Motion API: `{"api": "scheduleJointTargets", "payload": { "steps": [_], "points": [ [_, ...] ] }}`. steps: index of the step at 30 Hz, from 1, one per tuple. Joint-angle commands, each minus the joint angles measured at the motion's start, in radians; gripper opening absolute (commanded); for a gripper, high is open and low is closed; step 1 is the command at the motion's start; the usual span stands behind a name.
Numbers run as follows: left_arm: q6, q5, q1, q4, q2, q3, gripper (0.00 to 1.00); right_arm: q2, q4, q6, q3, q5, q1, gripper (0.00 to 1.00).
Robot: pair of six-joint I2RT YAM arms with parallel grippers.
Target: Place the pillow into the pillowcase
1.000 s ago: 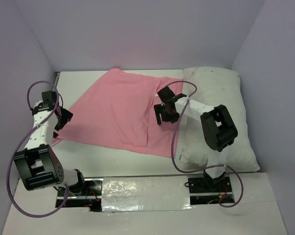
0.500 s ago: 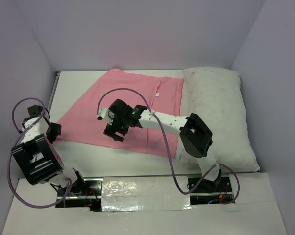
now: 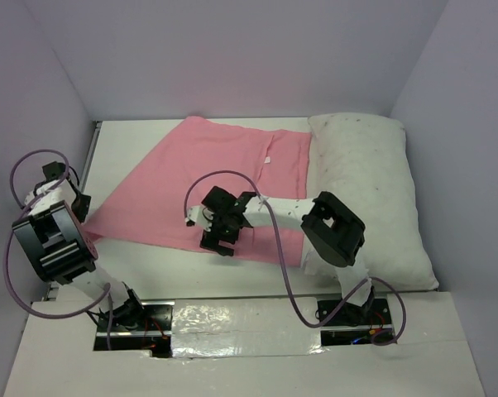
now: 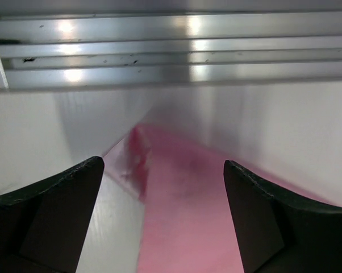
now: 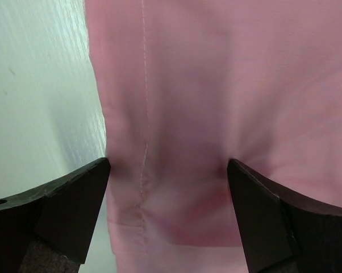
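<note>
The pink pillowcase (image 3: 208, 178) lies flat across the middle of the table, matte side up. The white pillow (image 3: 373, 190) lies to its right, along the right wall. My right gripper (image 3: 222, 236) is open just above the pillowcase's near hem; the right wrist view shows the seam and hem (image 5: 142, 170) between its fingers (image 5: 74, 199). My left gripper (image 3: 77, 205) is open at the pillowcase's left corner, near the left wall; that pink corner (image 4: 176, 216) lies between its fingers (image 4: 63, 205).
A metal rail (image 4: 171, 51) runs along the table's left edge close ahead of the left gripper. Purple walls enclose the table (image 3: 133, 141) on three sides. The arm bases and a foil strip (image 3: 241, 318) sit at the near edge.
My right gripper swept from the pillow's edge leftward over the pillowcase, then back toward its near hem. My left gripper moved left and back to the pillowcase's left corner.
</note>
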Motion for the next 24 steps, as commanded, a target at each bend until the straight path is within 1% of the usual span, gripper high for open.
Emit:
{"api": "scheduleJointTargets", "payload": {
  "steps": [1, 3, 4, 6, 8, 10, 11, 12, 14, 15, 16, 18, 19, 21, 22, 24],
  "points": [
    [0.003, -0.04, -0.029, 0.023, 0.092, 0.052, 0.99, -0.065, 0.005, 0.025, -0.081, 0.028, -0.011, 0.92],
    [0.0, -0.049, -0.067, 0.011, 0.129, 0.068, 0.99, -0.111, 0.02, 0.055, -0.112, 0.042, -0.023, 0.92],
    [-0.005, -0.076, -0.081, -0.003, 0.158, 0.069, 0.99, -0.133, 0.03, 0.09, -0.15, 0.039, -0.026, 0.92],
    [-0.02, -0.092, -0.097, -0.015, 0.188, 0.077, 0.99, -0.219, 0.069, 0.127, -0.203, 0.054, -0.037, 0.93],
    [-0.012, -0.078, -0.098, -0.003, 0.202, 0.08, 0.98, -0.308, 0.092, 0.178, -0.278, 0.086, -0.043, 0.94],
    [-0.015, -0.081, -0.109, -0.001, 0.219, 0.084, 0.93, -0.354, 0.093, 0.242, -0.336, 0.096, -0.068, 0.94],
    [-0.018, -0.095, -0.118, -0.006, 0.224, 0.091, 0.89, -0.376, 0.09, 0.268, -0.355, 0.099, -0.075, 0.94],
    [-0.027, -0.104, -0.123, -0.015, 0.236, 0.094, 0.75, -0.414, 0.074, 0.296, -0.376, 0.102, -0.083, 0.94],
    [-0.026, -0.104, -0.124, -0.015, 0.241, 0.094, 0.59, -0.459, 0.06, 0.373, -0.447, 0.128, -0.1, 0.94],
    [-0.029, -0.098, -0.126, -0.017, 0.239, 0.089, 0.36, -0.498, 0.03, 0.396, -0.468, 0.14, -0.105, 0.94],
    [-0.032, -0.086, -0.127, -0.008, 0.236, 0.077, 0.0, -0.519, 0.021, 0.446, -0.497, 0.157, -0.115, 0.97],
    [-0.034, -0.084, -0.131, -0.004, 0.218, 0.069, 0.0, -0.551, 0.004, 0.529, -0.511, 0.119, -0.128, 0.96],
    [-0.029, -0.083, -0.131, 0.002, 0.21, 0.068, 0.0, -0.554, -0.007, 0.557, -0.514, 0.129, -0.128, 0.96],
    [-0.032, -0.09, -0.14, -0.004, 0.186, 0.072, 0.0, -0.525, -0.051, 0.603, -0.504, 0.14, -0.129, 0.96],
    [-0.034, -0.095, -0.143, -0.007, 0.176, 0.083, 0.0, -0.491, -0.056, 0.621, -0.508, 0.175, -0.129, 0.96],
    [-0.038, -0.112, -0.154, -0.036, 0.153, 0.101, 0.0, -0.459, -0.072, 0.654, -0.513, 0.183, -0.131, 0.95]
  ]
}}
